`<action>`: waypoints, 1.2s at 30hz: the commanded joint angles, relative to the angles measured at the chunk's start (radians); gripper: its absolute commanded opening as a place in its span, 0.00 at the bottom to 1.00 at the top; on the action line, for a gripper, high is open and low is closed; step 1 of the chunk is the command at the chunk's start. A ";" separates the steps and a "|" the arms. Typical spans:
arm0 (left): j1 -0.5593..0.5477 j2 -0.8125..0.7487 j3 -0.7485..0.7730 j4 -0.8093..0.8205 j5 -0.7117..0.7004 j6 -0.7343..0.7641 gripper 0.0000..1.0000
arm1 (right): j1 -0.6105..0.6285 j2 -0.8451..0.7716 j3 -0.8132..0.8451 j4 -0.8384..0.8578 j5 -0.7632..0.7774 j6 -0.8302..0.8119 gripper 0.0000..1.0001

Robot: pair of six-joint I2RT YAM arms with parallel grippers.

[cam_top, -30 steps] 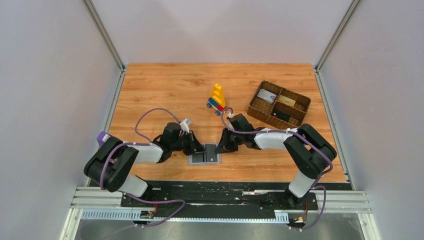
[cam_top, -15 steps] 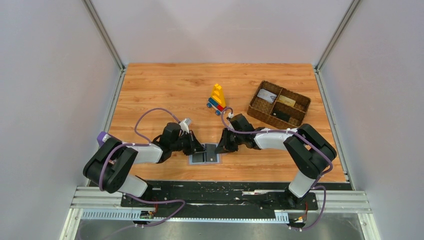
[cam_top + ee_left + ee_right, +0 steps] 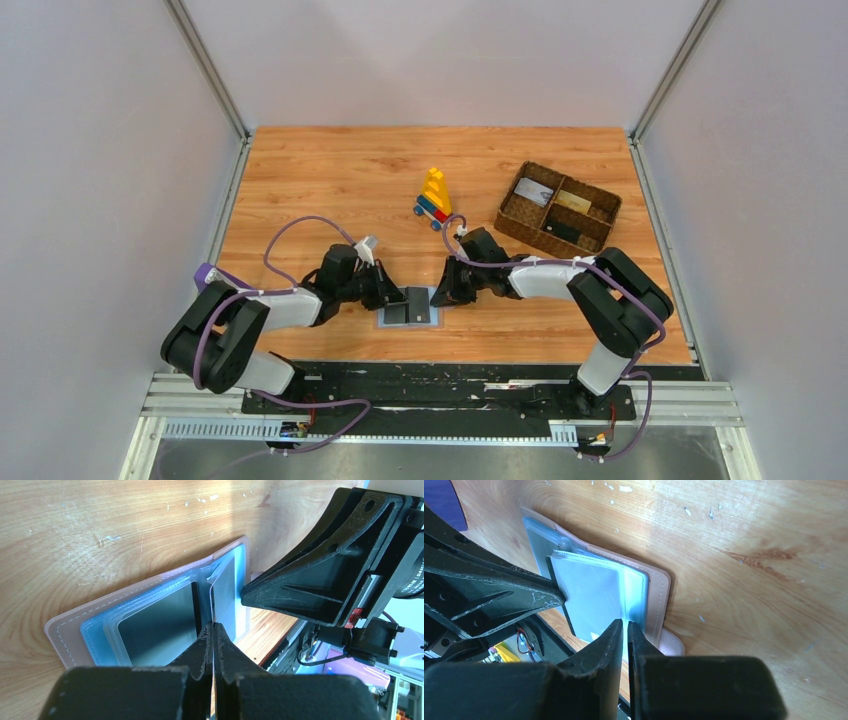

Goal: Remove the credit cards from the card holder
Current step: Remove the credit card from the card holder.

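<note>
The light-blue card holder [image 3: 410, 312] lies open on the table near the front edge, between both grippers. My left gripper [image 3: 398, 298] is shut on a thin clear inner leaf [image 3: 220, 580] that stands up from the holder's fold [image 3: 150, 625]. My right gripper [image 3: 440, 296] is shut on the edge of the right panel's sleeve [image 3: 634, 590], beside the pinkish tab [image 3: 671, 642]. A greyish-white card [image 3: 535, 190], a tan-gold card [image 3: 572, 201] and a black card [image 3: 565, 230] lie in the basket. I cannot tell whether the holder's dark pockets hold a card.
The brown woven basket [image 3: 505, 222] stands at the back right. A yellow, red and blue brick toy [image 3: 434, 195] stands behind the grippers. The black rail at the table's front edge [image 3: 440, 372] lies just in front of the holder.
My left gripper has shifted slightly left with the leaf in it. The right arm and the holder have stayed put.
</note>
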 commanded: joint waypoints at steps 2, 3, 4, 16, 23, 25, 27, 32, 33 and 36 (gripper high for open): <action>0.007 -0.010 0.012 0.022 0.040 0.046 0.01 | -0.007 -0.002 -0.015 -0.021 0.027 -0.042 0.11; 0.007 -0.008 0.015 0.022 0.051 0.053 0.03 | -0.007 -0.011 -0.016 0.005 0.025 -0.044 0.11; 0.008 -0.007 0.016 0.023 0.054 0.056 0.06 | -0.007 -0.020 -0.017 0.010 0.023 -0.044 0.11; 0.008 0.032 0.006 0.103 0.085 0.032 0.07 | -0.006 -0.037 -0.025 0.031 0.003 -0.040 0.11; 0.008 0.050 0.003 0.116 0.093 0.034 0.00 | -0.007 -0.041 -0.026 0.033 0.005 -0.040 0.11; 0.008 0.057 0.003 0.119 0.092 0.028 0.00 | -0.006 -0.042 -0.026 0.035 0.005 -0.040 0.11; 0.008 0.061 0.001 0.120 0.090 0.024 0.00 | -0.007 -0.043 -0.027 0.035 0.005 -0.040 0.11; 0.008 0.053 0.005 0.104 0.082 0.037 0.05 | -0.007 -0.044 -0.031 0.035 0.006 -0.040 0.11; 0.007 0.052 0.005 0.102 0.081 0.037 0.03 | -0.007 -0.044 -0.030 0.035 0.007 -0.040 0.11; 0.008 0.051 0.004 0.103 0.082 0.037 0.06 | -0.007 -0.044 -0.030 0.036 0.007 -0.041 0.11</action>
